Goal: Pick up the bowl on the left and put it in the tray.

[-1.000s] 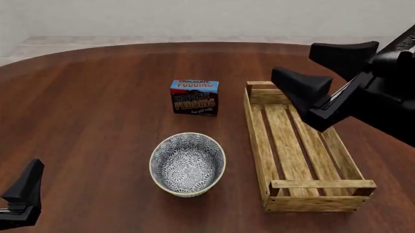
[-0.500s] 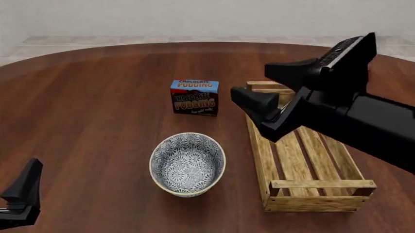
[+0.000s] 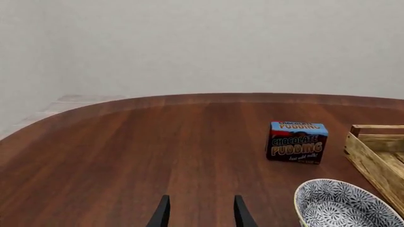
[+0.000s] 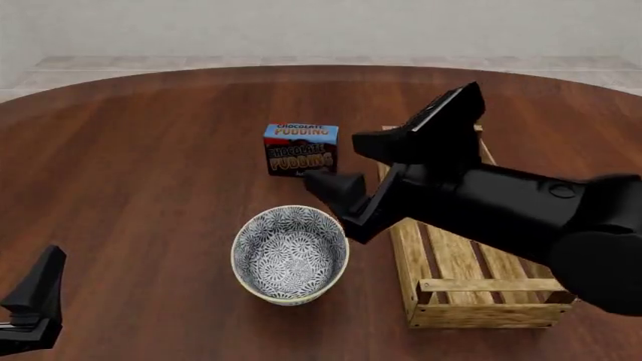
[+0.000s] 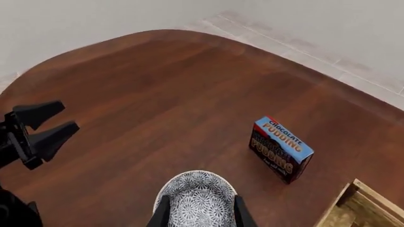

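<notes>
The bowl [image 4: 290,254] sits upright on the wooden table [image 4: 131,165], a little toward six o'clock of the tabletop's middle in the front view, untouched and empty. It is round and deep, with a plain cream rim and outer wall showing along its near side, and its whole inside is covered in a dense blue-grey and white floral print of small daisy-like rosettes; the same pattern shows in the left wrist view [image 3: 344,205] and, from above, in the right wrist view [image 5: 198,198]. The tray [image 4: 482,289], a long light-wood slatted crate with low sides and corner posts, lies at the bowl's three o'clock, just beside it but apart, its long axis running from six toward twelve o'clock. A chocolate pudding box [image 4: 301,150] stands upright at the bowl's twelve o'clock, well clear of it. The right gripper [image 4: 369,174] reaches in over the tray's far end and hangs above the table between the pudding box and the bowl, around the bowl's one o'clock; its fingers are spread wide and hold nothing, and in its own wrist view the two fingertips [image 5: 162,213] frame the bowl's rim. The left gripper [image 4: 35,301] is low at the bowl's eight o'clock, well apart from it, its fingers [image 3: 160,215] parted and empty.
</notes>
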